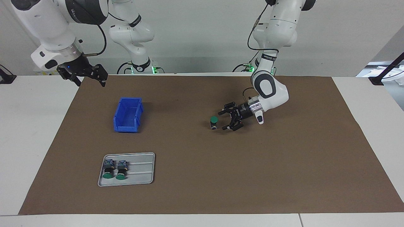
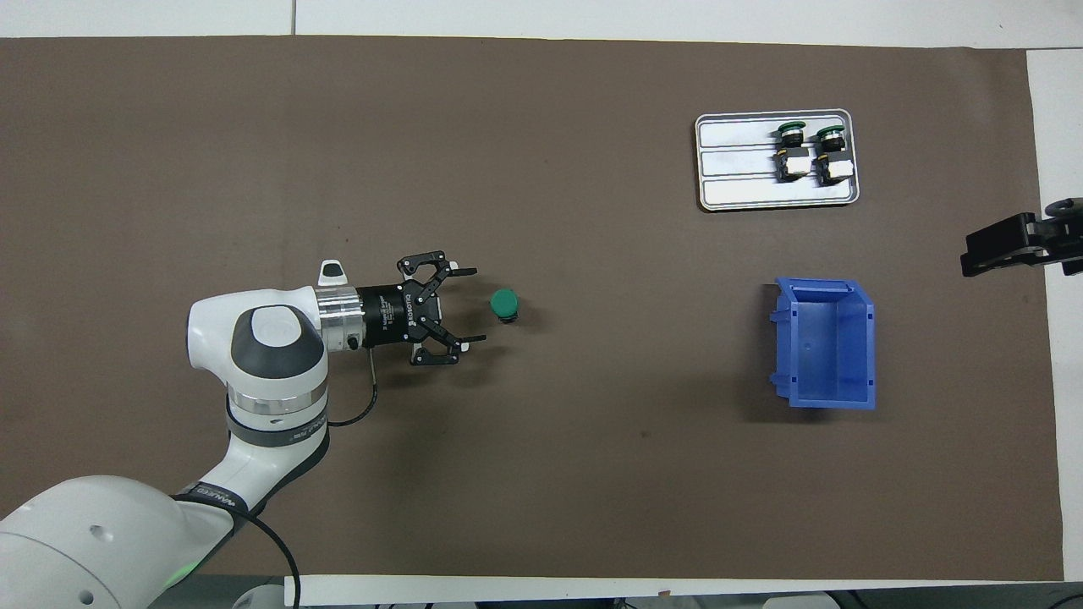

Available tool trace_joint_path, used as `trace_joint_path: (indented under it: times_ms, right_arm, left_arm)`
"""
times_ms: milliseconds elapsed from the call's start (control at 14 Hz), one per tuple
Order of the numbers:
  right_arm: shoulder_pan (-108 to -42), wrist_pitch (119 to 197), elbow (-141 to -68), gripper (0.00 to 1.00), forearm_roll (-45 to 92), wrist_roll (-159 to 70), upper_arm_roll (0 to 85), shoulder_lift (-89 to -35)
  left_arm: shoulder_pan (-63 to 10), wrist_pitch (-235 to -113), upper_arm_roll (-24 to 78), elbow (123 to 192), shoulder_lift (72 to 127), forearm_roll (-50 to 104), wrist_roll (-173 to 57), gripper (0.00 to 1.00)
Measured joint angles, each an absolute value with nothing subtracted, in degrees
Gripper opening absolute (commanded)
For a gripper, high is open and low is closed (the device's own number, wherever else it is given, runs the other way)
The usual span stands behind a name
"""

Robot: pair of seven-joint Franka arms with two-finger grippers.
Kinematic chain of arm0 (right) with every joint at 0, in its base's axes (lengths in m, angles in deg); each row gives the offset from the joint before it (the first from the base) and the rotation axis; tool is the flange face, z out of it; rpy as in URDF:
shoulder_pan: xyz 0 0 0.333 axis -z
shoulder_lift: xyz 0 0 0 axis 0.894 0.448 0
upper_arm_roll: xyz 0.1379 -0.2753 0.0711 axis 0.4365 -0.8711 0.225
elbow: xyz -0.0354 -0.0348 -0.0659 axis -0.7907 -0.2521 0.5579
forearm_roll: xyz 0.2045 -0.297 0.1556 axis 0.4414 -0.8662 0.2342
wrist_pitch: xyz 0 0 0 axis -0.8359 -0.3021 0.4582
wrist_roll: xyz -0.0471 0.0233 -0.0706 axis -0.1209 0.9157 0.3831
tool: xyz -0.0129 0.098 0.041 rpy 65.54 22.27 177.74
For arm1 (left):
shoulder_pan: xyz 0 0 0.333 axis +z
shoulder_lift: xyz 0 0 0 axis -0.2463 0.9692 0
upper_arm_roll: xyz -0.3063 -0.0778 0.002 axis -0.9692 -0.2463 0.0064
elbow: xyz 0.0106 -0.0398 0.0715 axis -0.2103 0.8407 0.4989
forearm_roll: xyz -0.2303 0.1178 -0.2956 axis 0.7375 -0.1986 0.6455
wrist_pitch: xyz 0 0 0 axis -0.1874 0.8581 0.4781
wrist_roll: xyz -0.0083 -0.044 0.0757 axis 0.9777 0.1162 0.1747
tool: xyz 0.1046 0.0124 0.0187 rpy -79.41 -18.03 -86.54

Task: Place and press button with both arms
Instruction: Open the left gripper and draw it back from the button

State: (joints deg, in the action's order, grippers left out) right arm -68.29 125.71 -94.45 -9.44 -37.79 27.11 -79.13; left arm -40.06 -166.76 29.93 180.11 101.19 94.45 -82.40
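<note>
In the facing view the left tool (image 1: 224,119) lies low over the brown mat with its jaws wide and empty, just beside the upright button (image 1: 213,123), which stands mid-surface; a careless sideways move could topple it. The right tool (image 1: 90,77) waits, wide open, above the mat's edge. From overhead, three buttons in all: one standing, two (image 2: 810,152) in the one tray (image 2: 736,190), plus one blue bin (image 2: 825,342).
</note>
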Motion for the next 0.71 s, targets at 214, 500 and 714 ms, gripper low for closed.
trace_joint_path:
  times_ms: [214,500,714]
  right_arm:
    - [-68.3,125.7,-94.5,0.99,-9.4,-37.8,27.1,-79.1]
    - [-68.3,125.7,-94.5,0.99,-9.4,-37.8,27.1,-79.1]
    - [-68.3,125.7,-94.5,0.99,-9.4,-37.8,27.1,-79.1]
  left_arm:
    - [-37.1,-166.8,30.2,180.2,98.7,82.3,-86.1,1.0]
    - [-34.7,-166.8,30.3,179.1,95.2,67.0,-88.2,1.0]
    - [-34.8,-166.8,30.1,176.7,94.7,57.9,-88.4,1.0]
